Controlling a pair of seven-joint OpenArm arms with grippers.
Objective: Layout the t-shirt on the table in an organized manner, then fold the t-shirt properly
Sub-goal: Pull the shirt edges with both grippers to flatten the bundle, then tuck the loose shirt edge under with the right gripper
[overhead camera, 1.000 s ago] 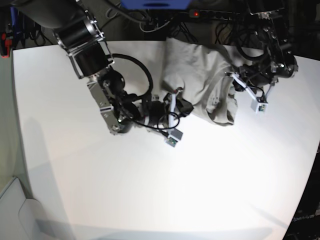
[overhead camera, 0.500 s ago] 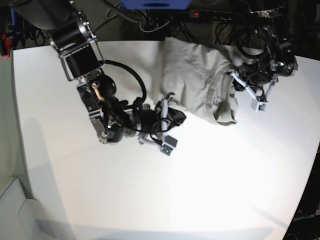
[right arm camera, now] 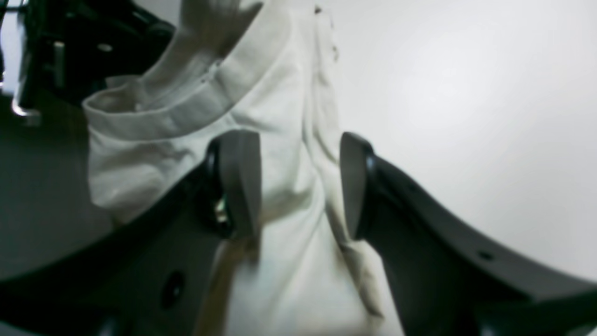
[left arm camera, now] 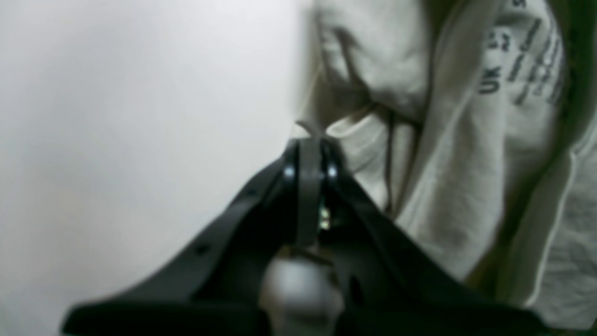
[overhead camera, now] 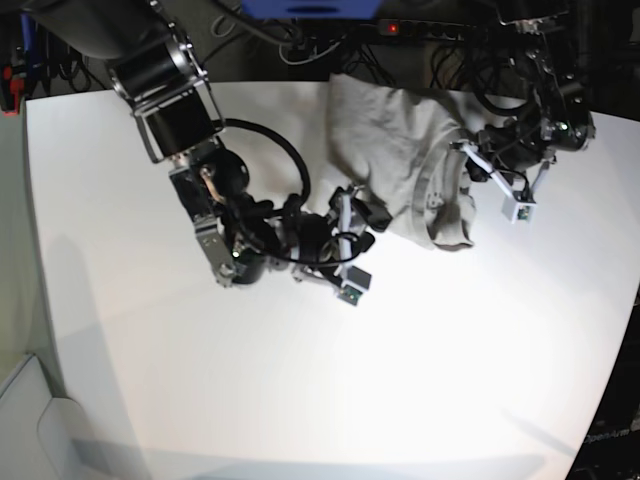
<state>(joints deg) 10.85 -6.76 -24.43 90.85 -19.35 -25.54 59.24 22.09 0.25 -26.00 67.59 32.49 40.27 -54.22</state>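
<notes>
The table (overhead camera: 300,400) is filling most of the base view, and its near half is lying bare. Left of the middle, the right arm is reaching in from the far left corner and bending low over the tabletop. Its right gripper (overhead camera: 352,218) is sitting at the near left edge of the t-shirt (overhead camera: 400,160). In the right wrist view that gripper (right arm camera: 298,184) is standing with its jaws parted, and a fold of the shirt (right arm camera: 289,154) is running between the two fingers (right arm camera: 240,179); I cannot tell whether either finger is touching the cloth.

The shirt is lying bunched and wrinkled near the far edge of the table, right of the middle, with its ribbed collar turned toward the near side.

At the shirt's right side, close to the table's far right corner, the left gripper (overhead camera: 470,155) is pressing its jaws tight together. In the left wrist view the gripper (left arm camera: 308,147) is pinching a small tab of the shirt (left arm camera: 466,154) at its tips, with printed label text showing inside the neck further right.
</notes>
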